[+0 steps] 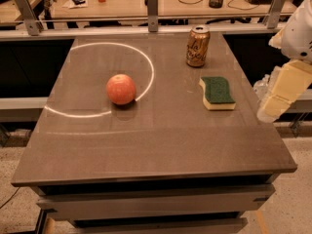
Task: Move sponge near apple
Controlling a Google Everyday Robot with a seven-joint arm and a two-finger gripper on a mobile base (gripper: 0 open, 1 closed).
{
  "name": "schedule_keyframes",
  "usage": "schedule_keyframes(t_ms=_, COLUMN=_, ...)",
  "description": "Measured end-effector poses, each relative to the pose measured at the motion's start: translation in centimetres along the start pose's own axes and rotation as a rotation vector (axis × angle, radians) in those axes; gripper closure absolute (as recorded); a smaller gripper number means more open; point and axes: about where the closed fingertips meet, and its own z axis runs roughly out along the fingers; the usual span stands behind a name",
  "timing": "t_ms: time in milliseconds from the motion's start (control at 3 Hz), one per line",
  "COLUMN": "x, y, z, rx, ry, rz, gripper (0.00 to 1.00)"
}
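The sponge (217, 92), dark green on top with a pale yellow base, lies flat on the right side of the table. The reddish-orange apple (121, 88) sits left of the middle, on the edge of a bright ring of light. The two are well apart, about two sponge lengths between them. My gripper (276, 101) hangs at the right edge of the view, beyond the table's right side, to the right of the sponge and above table height. It holds nothing that I can see.
A gold-brown drink can (197, 46) stands upright just behind the sponge. The dark table (156, 145) ends in a front edge near me. Behind it run a metal rail (152, 21) and a cluttered desk.
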Motion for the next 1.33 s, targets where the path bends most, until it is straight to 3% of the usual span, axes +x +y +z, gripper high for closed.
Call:
schedule_keyframes(t_ms=333, x=0.2, y=-1.9, z=2.6, rx=-0.006, ry=-0.027, rz=0.119, gripper=0.00)
schedule_keyframes(t_ms=667, x=-0.1, y=-3.1, z=5.7, rx=-0.025, ry=-0.095, rz=0.186, gripper=0.00)
schedule_keyframes(t_ms=1333, x=-2.5, y=-4.8, z=11.1, rx=-0.047, ry=-0.232, rz=0.187, gripper=0.00)
